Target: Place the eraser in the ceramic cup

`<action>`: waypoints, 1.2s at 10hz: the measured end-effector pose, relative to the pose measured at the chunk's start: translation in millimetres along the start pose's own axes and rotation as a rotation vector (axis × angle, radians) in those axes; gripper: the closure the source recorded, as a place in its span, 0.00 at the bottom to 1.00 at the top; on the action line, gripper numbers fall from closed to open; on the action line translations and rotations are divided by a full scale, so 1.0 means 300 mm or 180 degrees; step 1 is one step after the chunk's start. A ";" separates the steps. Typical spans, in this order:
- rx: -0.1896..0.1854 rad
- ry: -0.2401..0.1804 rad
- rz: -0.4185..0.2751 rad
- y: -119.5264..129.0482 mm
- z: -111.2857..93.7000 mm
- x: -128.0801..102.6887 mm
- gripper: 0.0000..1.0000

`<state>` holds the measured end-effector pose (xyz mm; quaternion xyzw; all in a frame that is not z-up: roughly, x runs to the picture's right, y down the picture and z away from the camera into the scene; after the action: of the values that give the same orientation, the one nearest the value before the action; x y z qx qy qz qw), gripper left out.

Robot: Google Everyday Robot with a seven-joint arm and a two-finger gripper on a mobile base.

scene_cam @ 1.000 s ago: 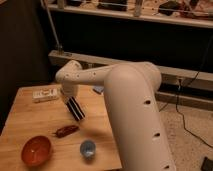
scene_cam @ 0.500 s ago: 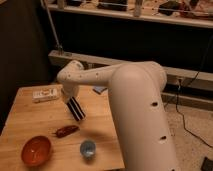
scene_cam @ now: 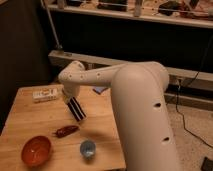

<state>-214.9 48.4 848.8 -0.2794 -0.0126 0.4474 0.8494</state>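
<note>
The eraser (scene_cam: 76,109), a black block with white stripes, hangs tilted above the wooden table (scene_cam: 22,120), held at its upper end by my gripper (scene_cam: 70,97), which is shut on it at the end of the big white arm. The ceramic cup (scene_cam: 87,148), small and pale blue, stands upright on the table near the front edge, below and slightly right of the eraser. Eraser and cup are apart.
An orange bowl (scene_cam: 36,150) sits at the front left. A reddish-brown lumpy thing (scene_cam: 66,131) lies between bowl and cup. A white labelled box (scene_cam: 46,93) lies at the table's back left. The white arm fills the right side; a dark shelf unit stands behind.
The arm has barely moved, and the eraser hangs in about the same place; the grip is unchanged.
</note>
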 end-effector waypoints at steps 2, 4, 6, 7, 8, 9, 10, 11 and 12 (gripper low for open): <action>0.0007 -0.0038 0.0012 -0.004 -0.006 -0.003 0.65; 0.0019 -0.0083 0.0014 -0.008 -0.011 -0.006 0.65; 0.0021 -0.0112 0.0018 -0.008 -0.014 -0.004 0.65; 0.0022 -0.0119 0.0019 -0.008 -0.015 -0.001 0.65; 0.0022 -0.0122 0.0022 -0.008 -0.015 0.001 0.65; 0.0021 -0.0125 0.0025 -0.008 -0.016 0.003 0.65; 0.0022 -0.0130 0.0029 -0.009 -0.017 0.005 0.65; 0.0024 -0.0134 0.0029 -0.010 -0.019 0.006 0.65; 0.0023 -0.0136 0.0032 -0.010 -0.019 0.006 0.65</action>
<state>-210.0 45.7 845.0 -0.2668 -0.0279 0.4576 0.8477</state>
